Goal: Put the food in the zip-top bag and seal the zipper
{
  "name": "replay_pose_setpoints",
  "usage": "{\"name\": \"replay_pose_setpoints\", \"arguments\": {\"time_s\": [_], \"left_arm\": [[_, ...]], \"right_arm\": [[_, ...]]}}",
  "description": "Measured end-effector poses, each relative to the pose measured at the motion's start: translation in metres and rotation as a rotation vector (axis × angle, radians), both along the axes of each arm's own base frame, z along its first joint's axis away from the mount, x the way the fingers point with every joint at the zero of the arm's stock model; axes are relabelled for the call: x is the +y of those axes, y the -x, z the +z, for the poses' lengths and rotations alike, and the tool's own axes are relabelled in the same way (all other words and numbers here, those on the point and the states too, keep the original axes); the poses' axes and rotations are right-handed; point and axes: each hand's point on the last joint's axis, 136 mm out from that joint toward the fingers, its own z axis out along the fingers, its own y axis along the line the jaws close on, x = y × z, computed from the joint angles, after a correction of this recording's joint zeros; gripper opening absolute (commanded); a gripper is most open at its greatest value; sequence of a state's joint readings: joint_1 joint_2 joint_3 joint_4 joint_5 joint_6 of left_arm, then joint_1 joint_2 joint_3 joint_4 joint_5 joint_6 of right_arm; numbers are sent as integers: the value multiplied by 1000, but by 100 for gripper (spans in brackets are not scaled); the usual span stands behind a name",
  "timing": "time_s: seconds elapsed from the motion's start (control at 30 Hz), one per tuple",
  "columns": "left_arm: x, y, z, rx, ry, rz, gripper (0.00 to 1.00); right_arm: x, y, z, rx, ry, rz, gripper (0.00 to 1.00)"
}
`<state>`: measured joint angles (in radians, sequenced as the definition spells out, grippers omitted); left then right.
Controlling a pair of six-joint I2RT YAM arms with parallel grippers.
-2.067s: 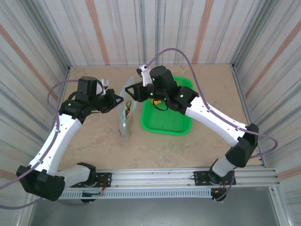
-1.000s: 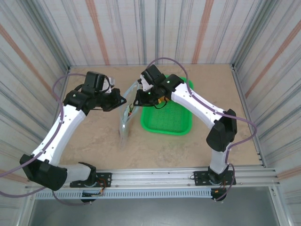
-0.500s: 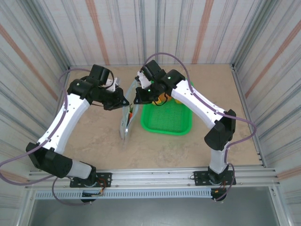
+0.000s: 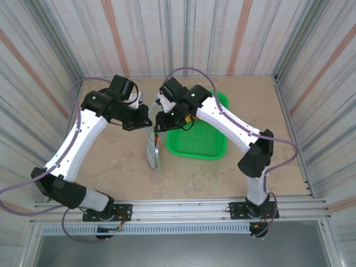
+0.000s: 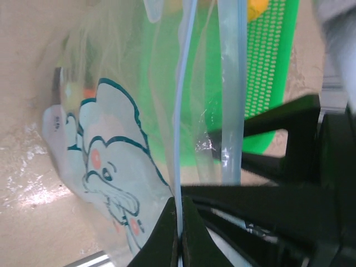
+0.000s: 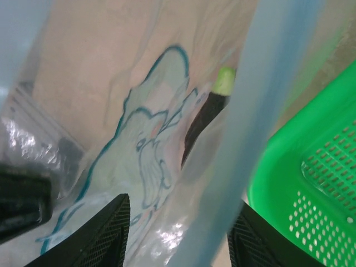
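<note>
The clear zip-top bag (image 4: 152,149) with its cartoon print (image 5: 105,167) hangs upright between the two grippers, left of the green basket. My left gripper (image 5: 179,201) (image 4: 146,119) is shut on the thin light-blue zipper (image 5: 182,111) at one lip of the mouth. My right gripper (image 6: 183,201) (image 4: 159,123) is open, and the blurred other lip (image 6: 261,94) runs between its spread fingers. A dark elongated vegetable (image 6: 207,114) with a pale green tip lies inside the bag. Yellow-orange food (image 5: 257,9) (image 4: 192,118) sits in the basket.
The green mesh basket (image 4: 207,146) (image 6: 311,183) stands just right of the bag, under the right forearm. Striped walls close in the tan tabletop (image 4: 111,167) on three sides. A metal rail (image 4: 183,210) runs along the near edge.
Both grippers have closed in on the bag's mouth, the left moving right and the right moving down. The bag's lower end has swung slightly to the right.
</note>
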<state>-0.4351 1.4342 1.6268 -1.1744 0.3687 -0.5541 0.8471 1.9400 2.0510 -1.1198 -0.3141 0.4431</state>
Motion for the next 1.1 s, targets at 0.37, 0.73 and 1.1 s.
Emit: {"name": "replay_pose_setpoints", "arguments": {"time_s": [0.37,0.73,1.1], "left_arm": [[32,-8,3,-108,-227,37,0],[51,-5,32,-238,-432,-5,0],[45,-6,24,-224,-549,-64,0]], "right_arm": [[-47,-14,-25,-25,240,-78,38],[-91,-23,-42,-9,231,-231,24],[-60,-33,-34,35,-21,-256,21]]}}
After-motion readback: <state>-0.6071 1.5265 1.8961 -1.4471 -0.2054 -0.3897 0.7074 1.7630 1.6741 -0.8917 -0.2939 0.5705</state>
